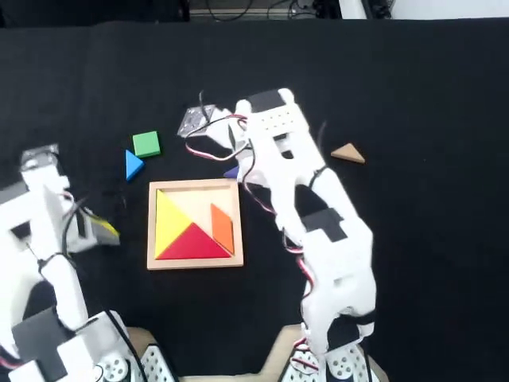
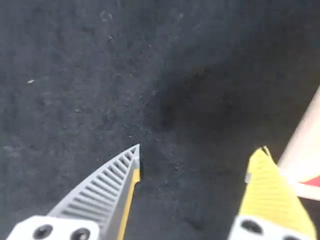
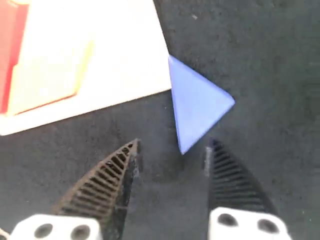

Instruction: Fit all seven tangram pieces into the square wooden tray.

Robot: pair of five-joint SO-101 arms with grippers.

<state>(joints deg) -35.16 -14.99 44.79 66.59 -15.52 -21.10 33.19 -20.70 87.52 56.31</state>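
I'm after the violet triangle [image 3: 197, 105]. It lies flat on the black bench [image 1: 413, 95] right at the far right corner of the tray [image 1: 195, 185], either touching the rim or just off it; I cannot tell which. I judge it light, thin and stiff (painted wood or foam, I can't say). It won't give under the fingers, but it could skate on the cloth or flip if nipped by a tip. I'd take it across two edges near its middle.

The right pincer [image 3: 172, 150] is spread moderately wide and empty. Its tips stand either side of the triangle's nearest corner and touch nothing I can see. The left pincer [image 2: 200, 160] hangs wide open over bare cloth left of the tray, also empty.

The yellow triangle [image 1: 171, 219], red triangle [image 1: 193, 241] and orange piece [image 1: 223, 227] sit in the tray. The green square [image 1: 146, 144], blue triangle [image 1: 134, 165] and tan triangle [image 1: 347, 153] lie loose beyond it.
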